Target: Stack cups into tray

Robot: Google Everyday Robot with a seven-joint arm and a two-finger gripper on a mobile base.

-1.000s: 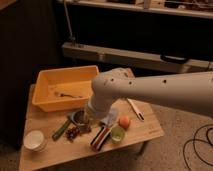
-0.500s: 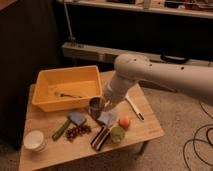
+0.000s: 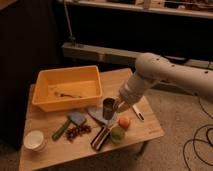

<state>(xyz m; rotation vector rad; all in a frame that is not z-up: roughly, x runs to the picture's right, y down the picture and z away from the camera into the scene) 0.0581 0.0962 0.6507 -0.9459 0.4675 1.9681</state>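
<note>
The yellow-orange tray (image 3: pixel 50 102) stands at the back left of the wooden table, with a small thin utensil (image 3: pixel 67 94) inside. The white cup (image 3: pixel 34 140) stands upright at the front left corner. The lime-green cup (image 3: pixel 117 134) sits near the front edge, beside an orange ball (image 3: pixel 124 122). My gripper (image 3: pixel 115 106) hangs at the end of the white arm over the table's middle, right of the tray and well above the ball. A dark cylinder (image 3: pixel 108 107) sits right at the gripper; I cannot tell whether it is held.
Between the tray and the front edge lie dark grapes (image 3: pixel 77 131), a green stick-shaped item (image 3: pixel 61 130), a blue-grey pad (image 3: pixel 77 118), a grey flat piece (image 3: pixel 96 114) and a red-brown bar (image 3: pixel 101 137). A white pen-like item (image 3: pixel 137 112) lies right. Cables lie on the floor.
The arm has swung right and back from over the table's centre, uncovering the tray's right side and the items in front. The cups have not moved.
</note>
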